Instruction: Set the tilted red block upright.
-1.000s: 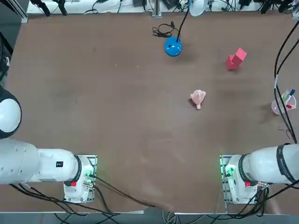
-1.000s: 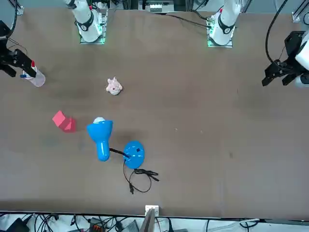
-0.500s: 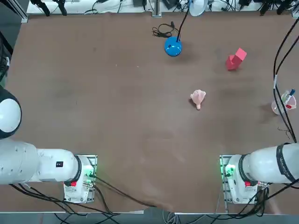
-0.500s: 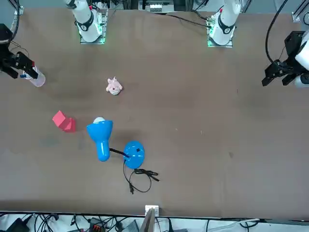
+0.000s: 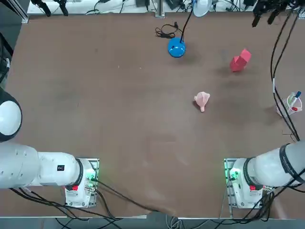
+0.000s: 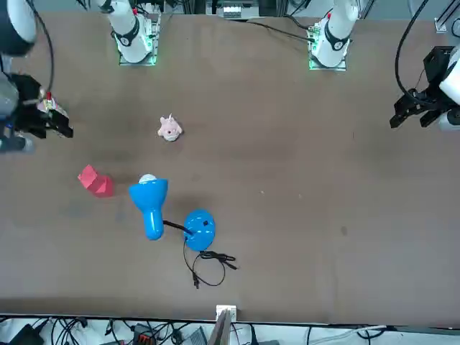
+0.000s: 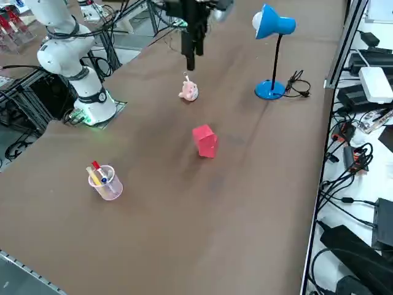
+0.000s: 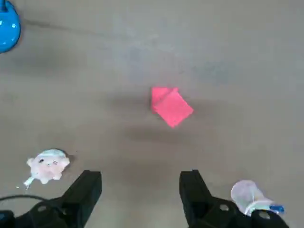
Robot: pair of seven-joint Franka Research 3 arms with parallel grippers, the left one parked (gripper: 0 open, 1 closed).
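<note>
overhead, tool [image 8: 140, 183] above tabletop [image 6: 237, 194]

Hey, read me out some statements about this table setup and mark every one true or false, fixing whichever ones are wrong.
1. The red block is clasped by the right gripper. False: nothing is between that gripper's open fingers, and the block sits on the table.
2. The blue desk lamp stands on a round base. True.
3. The pen cup lies on its side. False: it stands upright with pens in it.
4. The small pink pig figure lies apart from the red block. True.
5. The red block already stands upright. False: it is still tilted.
</note>
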